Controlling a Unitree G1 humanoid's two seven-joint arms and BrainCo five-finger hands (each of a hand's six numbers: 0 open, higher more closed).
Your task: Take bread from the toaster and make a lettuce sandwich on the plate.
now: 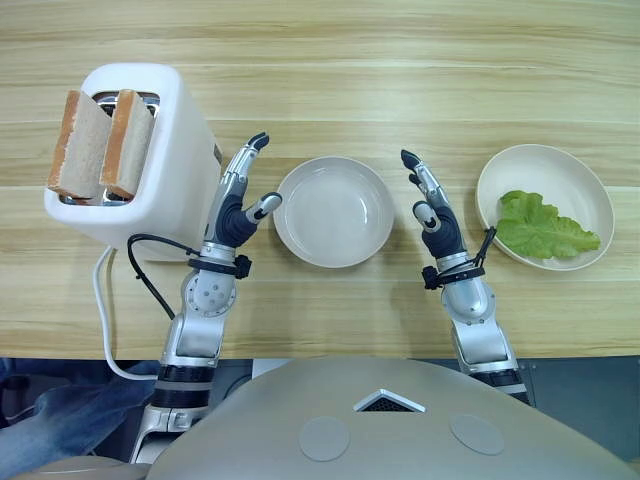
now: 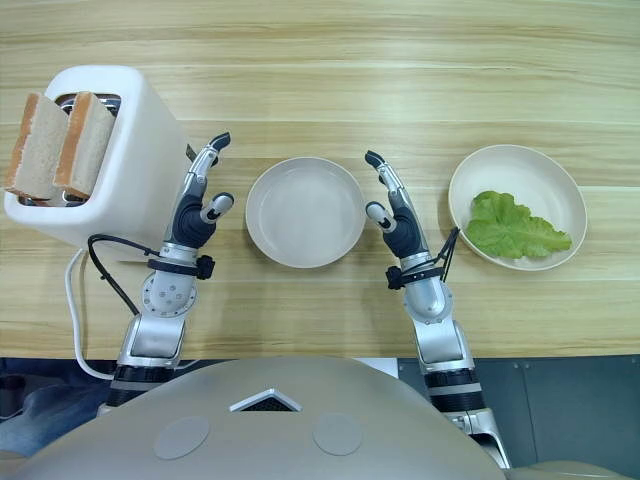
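Observation:
A white toaster stands at the left of the wooden table, with two bread slices sticking up out of its slots. An empty cream plate lies in the middle. At the right, a second cream plate holds a green lettuce leaf. My left hand rests between the toaster and the middle plate, fingers stretched out and holding nothing. On the other side of that plate my right hand is also open and empty, with the lettuce plate to its right.
The toaster's white cable trails from its front over the near table edge, just left of my left arm. Bare wooden table stretches behind the plates.

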